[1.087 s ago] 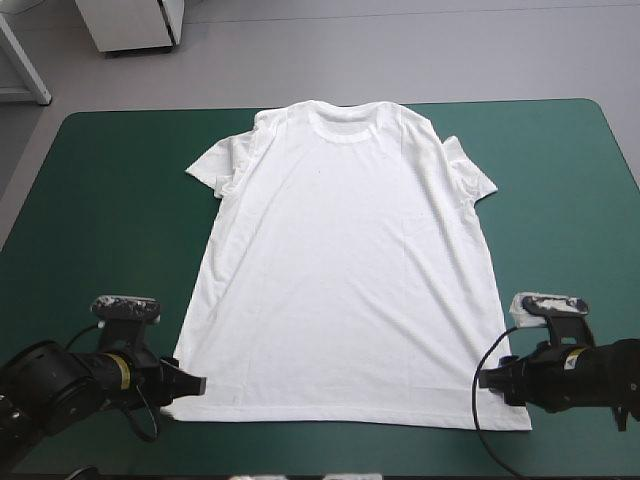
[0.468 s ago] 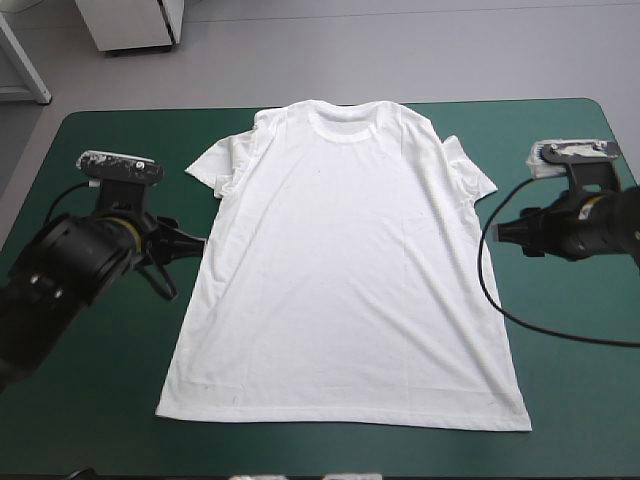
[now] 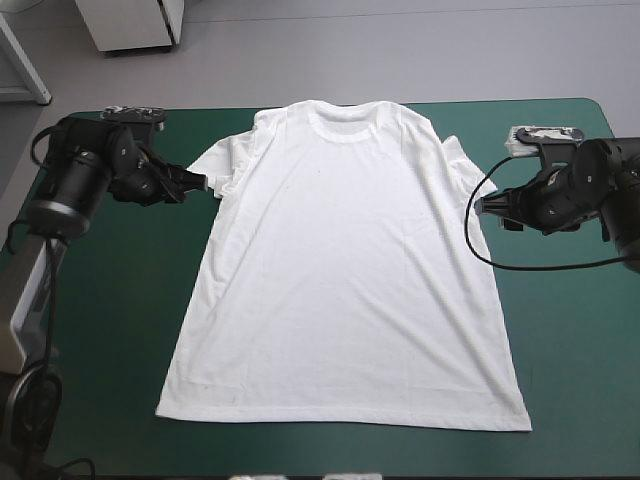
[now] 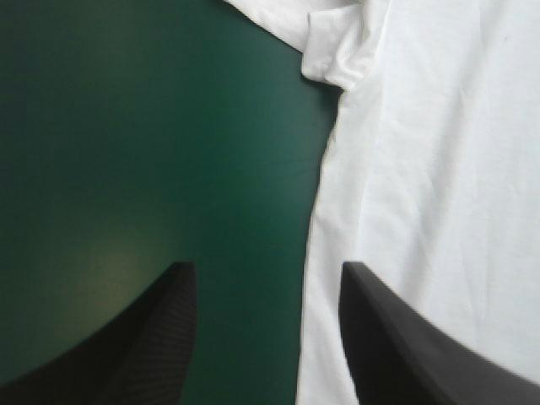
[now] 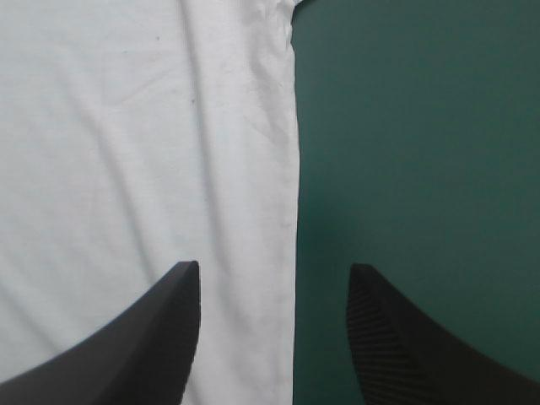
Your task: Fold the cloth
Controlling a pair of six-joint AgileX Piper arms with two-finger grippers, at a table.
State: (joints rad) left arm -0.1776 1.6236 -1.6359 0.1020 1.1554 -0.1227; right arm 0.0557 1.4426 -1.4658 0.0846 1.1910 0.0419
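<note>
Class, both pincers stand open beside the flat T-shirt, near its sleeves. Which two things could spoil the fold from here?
1. The sleeve ahead of the left pincer is already bunched; grasping there may fold that crease in.
2. The right pincer straddles only the T-shirt's side edge, so a shallow bite might slip when lifted.

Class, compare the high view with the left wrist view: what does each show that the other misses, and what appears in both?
Only the high view: the whole T-shirt spread flat, collar to hem, with the right tool beside one sleeve. Only the left wrist view: the left tool up close, its fingers standing apart, with the shirt's side edge running between them. Both: the teal-green cover and the other sleeve, ahead of the left tool.
</note>
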